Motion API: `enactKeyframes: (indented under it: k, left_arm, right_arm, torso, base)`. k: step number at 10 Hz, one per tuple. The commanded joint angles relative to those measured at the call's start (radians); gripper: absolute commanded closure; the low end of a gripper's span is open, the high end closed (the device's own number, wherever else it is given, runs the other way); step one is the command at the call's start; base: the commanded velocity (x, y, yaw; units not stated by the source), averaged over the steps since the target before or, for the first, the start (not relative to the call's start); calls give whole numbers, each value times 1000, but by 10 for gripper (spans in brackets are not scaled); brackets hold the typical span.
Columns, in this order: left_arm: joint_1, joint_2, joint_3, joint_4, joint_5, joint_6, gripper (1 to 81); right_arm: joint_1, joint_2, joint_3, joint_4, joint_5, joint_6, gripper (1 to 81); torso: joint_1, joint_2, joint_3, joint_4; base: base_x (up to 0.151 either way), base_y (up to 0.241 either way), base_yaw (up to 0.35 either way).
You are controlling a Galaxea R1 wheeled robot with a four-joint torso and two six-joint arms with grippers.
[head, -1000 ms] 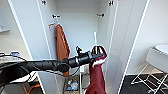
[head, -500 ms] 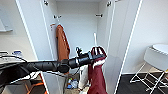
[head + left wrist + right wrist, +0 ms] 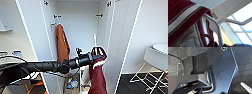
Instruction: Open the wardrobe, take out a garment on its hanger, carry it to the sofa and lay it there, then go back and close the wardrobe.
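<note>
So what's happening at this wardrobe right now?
The robot faces the wardrobe, whose doors stand open. Its left arm reaches in from the left, and the left gripper holds the maroon garment by its white hanger in front of the opening. An orange jacket hangs inside on the left. A white chair stands at right.

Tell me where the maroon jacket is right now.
In the head view, the maroon jacket hangs at the left pincer, in front of the open wardrobe, to the right of the orange jacket.
</note>
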State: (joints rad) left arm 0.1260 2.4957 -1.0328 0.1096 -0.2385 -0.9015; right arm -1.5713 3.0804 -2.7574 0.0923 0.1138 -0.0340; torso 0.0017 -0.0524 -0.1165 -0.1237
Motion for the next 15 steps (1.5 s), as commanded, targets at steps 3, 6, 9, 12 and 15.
enactKeyframes:
  k: [3, 6, 9, 12, 15]
  left_arm:
    - [-125, -27, 53, 99, -68, 27, 811]
    - [-121, -84, 71, 91, -74, 19, 811]
    - [-121, -92, 68, 90, -76, 18, 811]
    - [-121, -87, 68, 93, -99, 18, 811]
    - [-121, -76, 63, 94, -104, 18, 811]
  right_arm:
    - [33, 8, 4, 1, -48, -3, 10]
    - [29, 7, 1, 3, -46, -3, 10]
    - [33, 7, 0, 3, -48, -3, 10]
    - [32, 7, -2, 3, -48, -3, 10]
    - [30, 5, -2, 4, -46, -3, 10]
  torso:
    - [0, 0, 0, 0]
    - [0, 0, 0, 0]
    - [0, 0, 0, 0]
    - [0, 0, 0, 0]
    - [1, 0, 0, 0]
  base:
    - [0, 0, 0]
    - [0, 0, 0]
    - [0, 0, 0]
    - [0, 0, 0]
    - [-43, 0, 0]
